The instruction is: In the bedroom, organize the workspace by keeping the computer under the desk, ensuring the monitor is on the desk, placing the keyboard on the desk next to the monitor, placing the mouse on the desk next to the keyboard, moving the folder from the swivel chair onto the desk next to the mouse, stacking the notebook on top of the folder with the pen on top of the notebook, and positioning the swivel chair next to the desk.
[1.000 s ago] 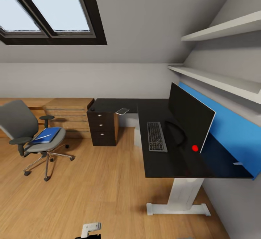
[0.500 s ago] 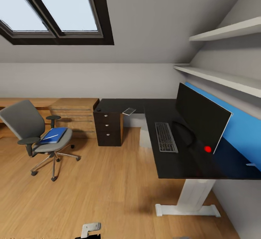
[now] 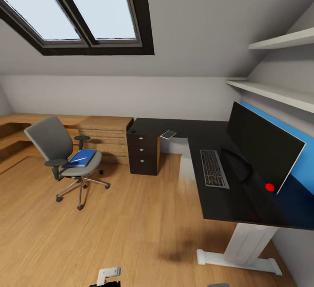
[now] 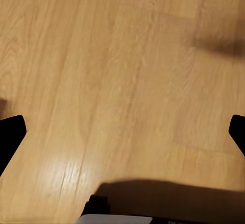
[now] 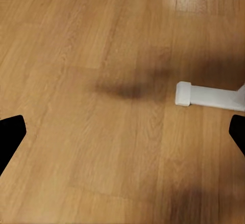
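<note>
The grey swivel chair [image 3: 61,154] stands on the wood floor left of the desk [image 3: 205,132], well apart from it. A blue folder [image 3: 82,158] lies on its seat with a thin whitish pen [image 3: 78,159] across it. On the black desk top the monitor [image 3: 261,145] stands upright and the keyboard [image 3: 214,168] lies in front of it. A small grey notebook [image 3: 168,134] rests near the desk's corner. The computer is under the desk and the mouse is on the desk's left end. My left gripper [image 4: 122,132] and right gripper [image 5: 122,132] hang open over bare floor, holding nothing.
A black drawer unit [image 3: 144,153] sits under the desk's left end, with light wood cabinets [image 3: 107,136] beside it. The desk's white foot [image 5: 209,95] lies on the floor near my right gripper. Wall shelves [image 3: 279,93] and a skylight [image 3: 87,8] are overhead.
The head view has swung to the left, so chair, desk and monitor sit further right in the picture. None of the things themselves has moved.
</note>
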You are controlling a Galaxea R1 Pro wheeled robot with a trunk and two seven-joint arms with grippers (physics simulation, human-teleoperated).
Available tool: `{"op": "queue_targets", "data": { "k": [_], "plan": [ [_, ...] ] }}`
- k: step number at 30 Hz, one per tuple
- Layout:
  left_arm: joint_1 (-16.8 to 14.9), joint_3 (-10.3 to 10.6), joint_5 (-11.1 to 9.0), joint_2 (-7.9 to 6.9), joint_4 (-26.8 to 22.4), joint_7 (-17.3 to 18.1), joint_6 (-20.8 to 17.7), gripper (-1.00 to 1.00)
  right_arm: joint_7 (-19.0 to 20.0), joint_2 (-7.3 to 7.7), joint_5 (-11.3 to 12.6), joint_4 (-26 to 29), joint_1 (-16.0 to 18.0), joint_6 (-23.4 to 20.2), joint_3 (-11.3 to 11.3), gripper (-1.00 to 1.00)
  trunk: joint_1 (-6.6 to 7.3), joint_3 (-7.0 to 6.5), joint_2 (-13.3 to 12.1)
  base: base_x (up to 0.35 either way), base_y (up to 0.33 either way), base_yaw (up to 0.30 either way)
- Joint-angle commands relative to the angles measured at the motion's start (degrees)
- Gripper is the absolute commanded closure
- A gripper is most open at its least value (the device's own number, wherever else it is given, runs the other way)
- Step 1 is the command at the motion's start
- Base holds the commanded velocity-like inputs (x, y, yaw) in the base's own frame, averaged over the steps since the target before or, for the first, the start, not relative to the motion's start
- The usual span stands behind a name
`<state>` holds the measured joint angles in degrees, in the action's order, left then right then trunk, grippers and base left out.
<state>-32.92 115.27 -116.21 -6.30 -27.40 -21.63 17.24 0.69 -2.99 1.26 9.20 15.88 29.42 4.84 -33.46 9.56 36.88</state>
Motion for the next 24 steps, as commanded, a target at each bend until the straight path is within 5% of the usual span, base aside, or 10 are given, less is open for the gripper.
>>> {"op": "queue_targets", "data": {
  "k": [1,11,24],
  "plan": [
    [-0.1,0.5,-0.4,-0.02,-0.2,-0.2,0.4,-1.0,0.0,0.03,0.1,-0.1,0.0,0.3,0.3,-1.0,0.2,-0.09,-0.3,0.0,0.0,0.049],
    [-0.1,0.5,-1.8,-0.03,-0.2,-0.3,0.4,-1.0,0.0,0.02,0.1,-0.1,0.0,0.3,0.3,-1.0,2.4,-1.89,-4.3,0.0,0.0,0.032],
    [-0.1,0.5,-1.8,-0.11,-0.2,-0.2,0.5,-1.0,-0.1,-0.98,0.0,-2.5,0.0,6.5,0.3,-1.0,2.4,-2.17,-4.3,0.172,0.037,0.264]
  ]
}}
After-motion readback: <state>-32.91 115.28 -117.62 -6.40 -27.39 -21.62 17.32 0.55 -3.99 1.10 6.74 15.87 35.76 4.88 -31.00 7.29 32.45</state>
